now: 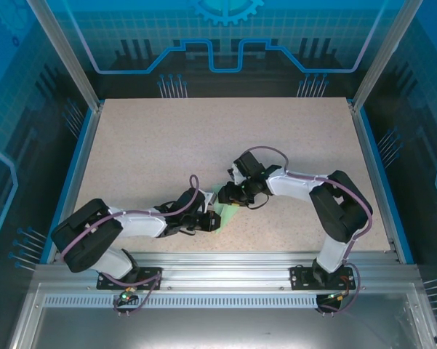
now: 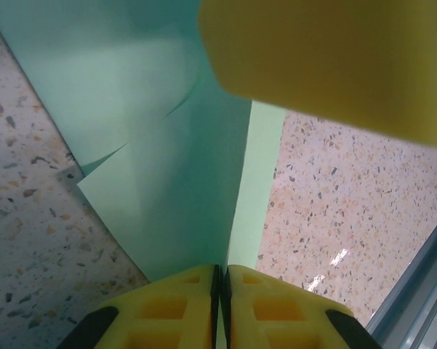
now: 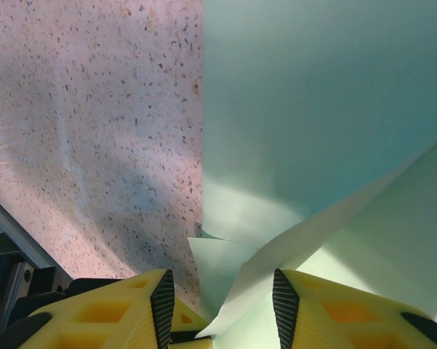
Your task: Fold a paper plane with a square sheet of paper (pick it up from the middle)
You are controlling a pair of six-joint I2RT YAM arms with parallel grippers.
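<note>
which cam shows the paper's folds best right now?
Left wrist: the paper shows flap edges and a crease clearly, pinched in the shut left tool. Right wrist shows a broad shaded panel and a flap inside the open right tool. Top external gives a small green patch between both tools.

A speckled beige tabletop (image 1: 203, 138) is spreading beneath the left gripper (image 1: 209, 219) and the right gripper (image 1: 227, 195). Blue glowing panel walls (image 1: 276, 36) are standing well beyond them; an aluminium rail (image 1: 225, 280) is running along the near edge of the tabletop.
</note>
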